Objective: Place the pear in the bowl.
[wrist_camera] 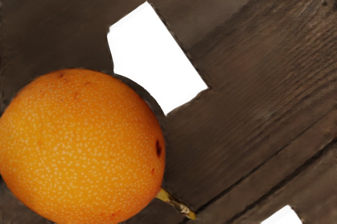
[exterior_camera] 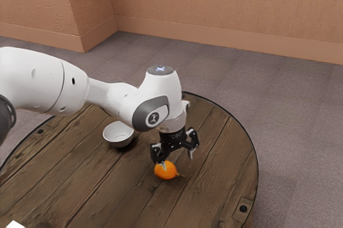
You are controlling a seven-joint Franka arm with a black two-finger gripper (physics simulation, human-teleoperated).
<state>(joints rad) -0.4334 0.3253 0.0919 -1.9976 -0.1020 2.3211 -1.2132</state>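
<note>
We're lining up the grasp, our jaws spread just over the pear, and next we need to centre, lower and close before seeking the bowl.

Ext. view: arm cut off by the left edge; table cut by the left & bottom edges, some of it hidden behind arm & jaws. A fingertip hides a bit of the pear. Bowl's near wall hides pt. of its inside. White thing cut by the bottom edge, ID unclear. Arm's logo too small to read. Wrist view: pear cut by left & bottom edges, maybe overlapping the white patch, can't tell what that is; 2nd white bit cut by the bottom edge, also unclear.
</note>
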